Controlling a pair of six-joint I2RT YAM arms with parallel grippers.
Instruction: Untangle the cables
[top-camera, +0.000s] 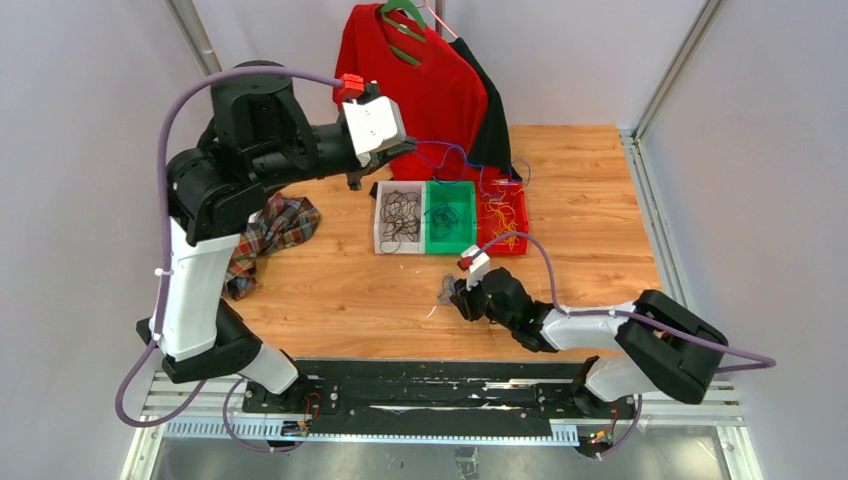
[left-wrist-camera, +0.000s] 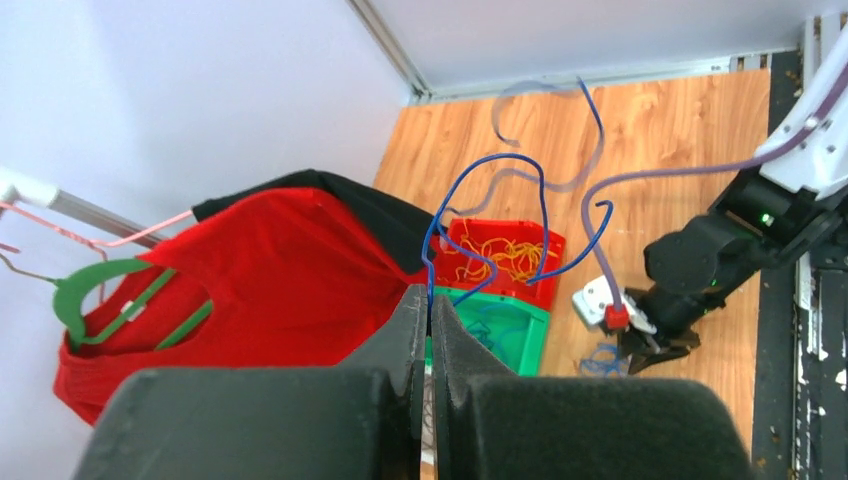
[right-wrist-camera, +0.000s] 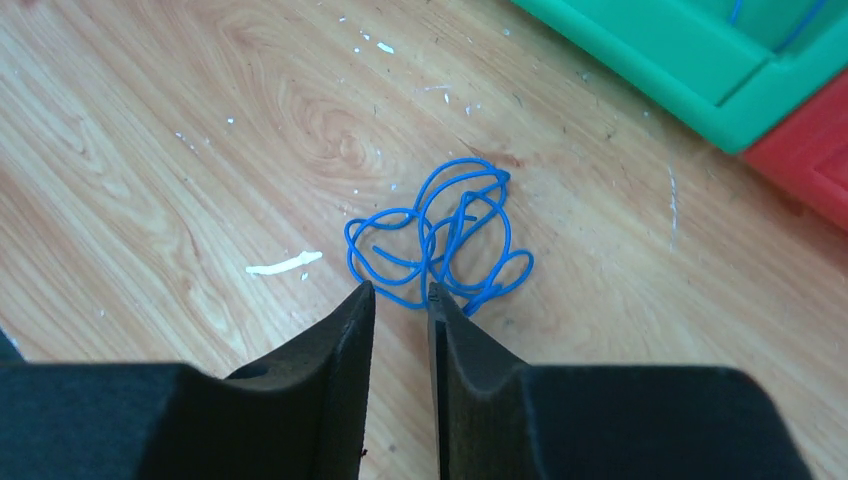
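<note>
My left gripper (top-camera: 408, 147) is raised above the bins and shut on a long blue cable (top-camera: 470, 165). In the left wrist view that cable (left-wrist-camera: 540, 215) rises from the pinched fingertips (left-wrist-camera: 430, 300) and loops in the air over the bins. My right gripper (top-camera: 452, 292) is low over the table, narrowly open. Its tips (right-wrist-camera: 400, 292) sit at the near edge of a small tangle of blue cable (right-wrist-camera: 440, 240) lying on the wood. One loop lies between the tips. Black cables fill the white bin (top-camera: 378, 215), blue ones the green bin (top-camera: 467, 240), yellow ones the red bin (top-camera: 523, 215).
A red shirt (top-camera: 435, 90) on a green hanger and a black garment (top-camera: 495, 120) hang behind the bins. A plaid cloth (top-camera: 270, 230) lies at the left. Grey walls enclose the table on three sides.
</note>
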